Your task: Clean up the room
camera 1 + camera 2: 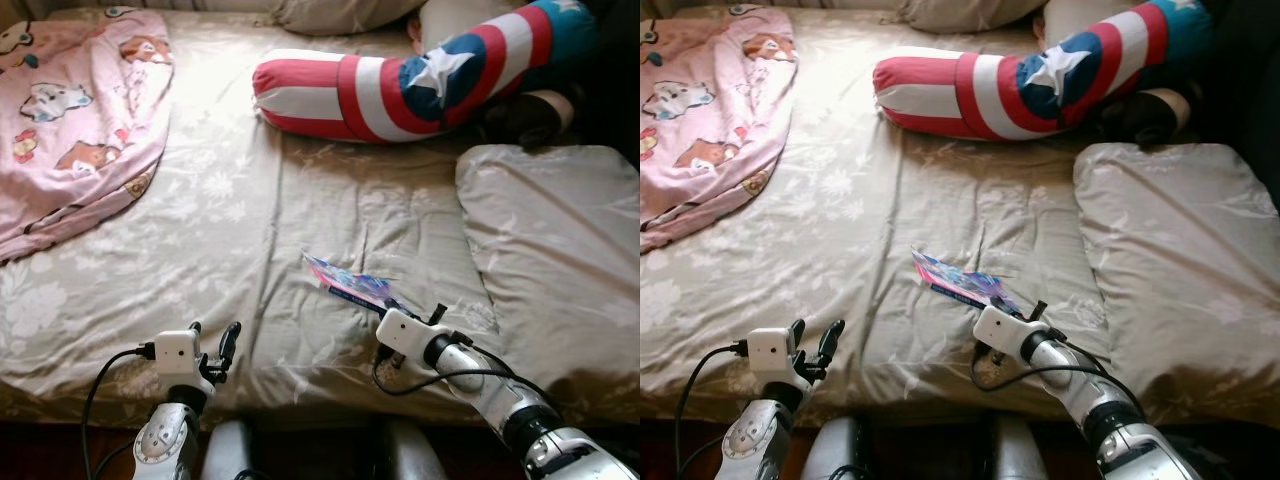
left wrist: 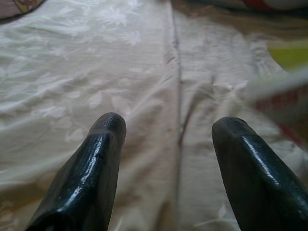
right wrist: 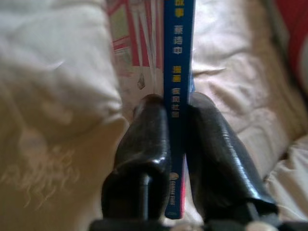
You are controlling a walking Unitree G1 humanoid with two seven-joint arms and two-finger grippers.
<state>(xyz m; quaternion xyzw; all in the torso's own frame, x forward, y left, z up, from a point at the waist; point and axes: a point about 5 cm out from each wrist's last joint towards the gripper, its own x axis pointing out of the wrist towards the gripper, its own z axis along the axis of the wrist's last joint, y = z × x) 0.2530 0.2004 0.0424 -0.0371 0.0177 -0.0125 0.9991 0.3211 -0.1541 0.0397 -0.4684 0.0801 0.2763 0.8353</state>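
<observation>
At the near edge of the bed (image 1: pixel 300 210), low in front of us, our left gripper (image 1: pixel 213 345) hovers over the beige floral sheet with its two black fingers (image 2: pixel 96 163) spread wide and nothing between them. Just to the right, our right gripper (image 3: pixel 175 139) has its fingers pressed against both sides of a thin book (image 1: pixel 352 283), pinching it by the blue spine; the wrist view shows printed characters running along that spine. The book is held in the air above the middle of the mattress, close to the near edge, tilted with one end at the gripper. We judge that we are in the putting-down step of the tidying: the grasp looks made, and the lift already done. The next move calls for raising the book clear of the sheet without letting the slim spine slip, then carrying it somewhere proper. To the right lies a beige pillow (image 1: pixel 555 240). Farther off, on the left, a pink cartoon-print blanket (image 1: pixel 75 110) is spread, and at the far side a bolster in red, white and blue with a star (image 1: pixel 410 80) lies across the bed.
</observation>
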